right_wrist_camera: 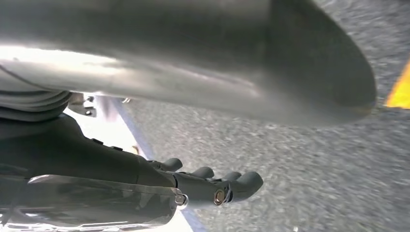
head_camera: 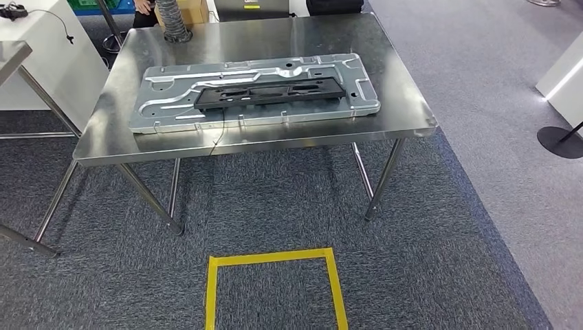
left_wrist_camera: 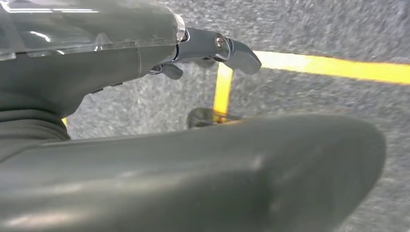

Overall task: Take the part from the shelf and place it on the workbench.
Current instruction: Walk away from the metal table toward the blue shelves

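Judging from how things lie, the placing looks done: a long black part lies flat on a grey metal panel that rests on the steel tabletop, lengthwise along it and near the middle. No shelf is in sight, so I take this tabletop for the workbench, though that is a reading, not a certainty.

Going left to right: at the far left a second steel table's corner and a white cabinet stand close to the tabletop's left edge, with a narrow lane between. The panel's near edge sits just inside the tabletop's near edge, so little bare margin remains there; the right and far sides have more bare steel. On the carpet in front, a yellow taped square marks the floor, with open room around it. To the right a lighter grey floor strip runs past, with a black round base at its edge.

The left hand hangs over the carpet by the yellow tape, its fingers loosely curled and holding nothing. The right hand likewise hangs over the floor, fingers bent, apart, empty.
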Robot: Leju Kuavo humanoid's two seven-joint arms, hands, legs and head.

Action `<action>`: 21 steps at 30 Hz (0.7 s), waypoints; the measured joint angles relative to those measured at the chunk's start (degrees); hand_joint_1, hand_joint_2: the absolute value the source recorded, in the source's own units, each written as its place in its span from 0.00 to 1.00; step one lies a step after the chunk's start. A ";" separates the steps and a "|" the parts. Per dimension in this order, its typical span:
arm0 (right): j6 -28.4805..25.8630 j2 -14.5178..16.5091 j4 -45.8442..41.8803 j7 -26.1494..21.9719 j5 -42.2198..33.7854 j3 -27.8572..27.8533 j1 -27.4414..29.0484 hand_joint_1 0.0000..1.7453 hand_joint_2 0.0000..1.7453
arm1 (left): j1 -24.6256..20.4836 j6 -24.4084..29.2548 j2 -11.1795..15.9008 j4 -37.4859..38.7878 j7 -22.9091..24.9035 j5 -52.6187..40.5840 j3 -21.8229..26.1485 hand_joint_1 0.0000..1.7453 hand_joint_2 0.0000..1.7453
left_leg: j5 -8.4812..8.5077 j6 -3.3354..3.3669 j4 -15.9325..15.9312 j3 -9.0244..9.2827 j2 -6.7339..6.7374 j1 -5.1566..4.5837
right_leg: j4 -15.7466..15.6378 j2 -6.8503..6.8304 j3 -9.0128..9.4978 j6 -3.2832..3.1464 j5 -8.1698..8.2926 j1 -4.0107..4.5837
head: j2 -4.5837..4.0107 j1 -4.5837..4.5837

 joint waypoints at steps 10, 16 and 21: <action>-0.64 -0.02 0.06 -2.10 -0.17 0.29 -0.01 0.00 0.00 | -0.48 -0.23 0.01 0.02 -0.51 -0.97 -0.16 0.00 0.00 | 2.90 2.31 -14.76 13.20 0.00 -0.40 | 2.29 -0.04 -6.05 2.07 4.26 0.26 | 0.00 0.00; -1.46 0.03 0.19 -3.61 -0.17 0.31 0.14 0.00 0.00 | -0.49 -0.17 -0.01 0.07 -0.62 -1.12 -0.32 0.00 0.00 | 6.73 3.97 -14.96 8.84 0.28 -0.31 | 17.23 0.40 -10.44 3.68 -7.51 -0.48 | 0.00 0.01; -1.34 0.02 0.20 -3.37 -0.17 0.33 0.02 0.00 0.00 | -0.43 -0.16 -0.09 0.07 -0.59 -1.01 -0.43 0.00 0.00 | 9.00 3.04 -13.73 5.18 0.25 -0.27 | 6.59 0.43 0.03 3.73 -2.52 -0.80 | 0.01 0.00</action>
